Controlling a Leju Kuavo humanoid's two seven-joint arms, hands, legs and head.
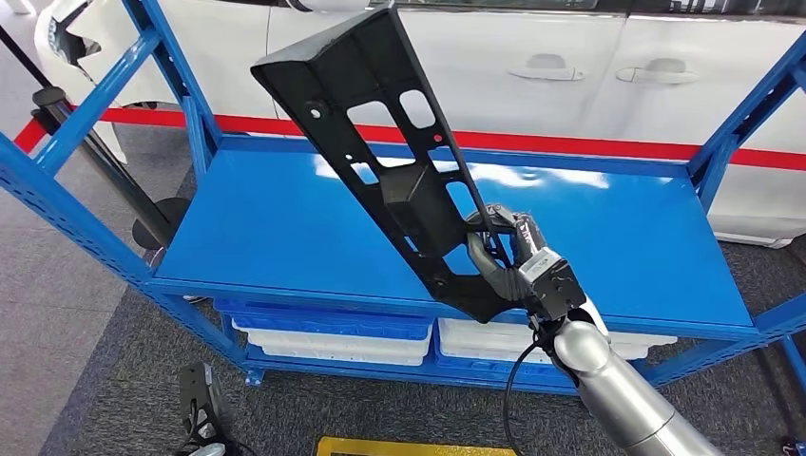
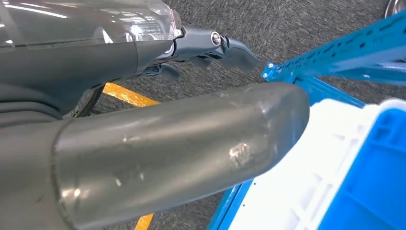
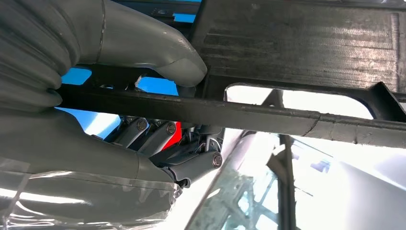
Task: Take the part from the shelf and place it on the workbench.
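a: far left, low, head view?
b: grey floor [image 1: 57, 313], my left hand held above it just outside the blue shelf [image 1: 285, 223]. dark pole leaning behind the frame's left post.

a: left hand?
b: left wrist view, left hand [image 2: 191, 48] hanging over the grey floor beside the shelf's lower corner. thick grey thumb across the frame, darker fingers [image 2: 234, 50] stretched out, nothing in them. reads as released.

a: under the deck?
b: blue and white bins [image 1: 333, 332] side by side on the lower level. a yellow floor line [image 2: 127, 95] runs near the shelf foot.

a: the part?
b: long black part [image 1: 390, 157], flat with cut-out windows, tilted, upper end high toward the left, lower end down at the right. lifted off the blue deck, above its middle.

a: right hand?
b: right hand [image 1: 513, 261] grasping the part at its lower end, above the shelf's front edge. right wrist view: thumb [image 3: 158, 52] pressed on one face, dark fingers [image 3: 158, 136] hooked under a rib of the part.

a: behind?
b: white car [image 1: 589, 66] with two door handles, a red stripe [image 1: 570, 144] running along below it.
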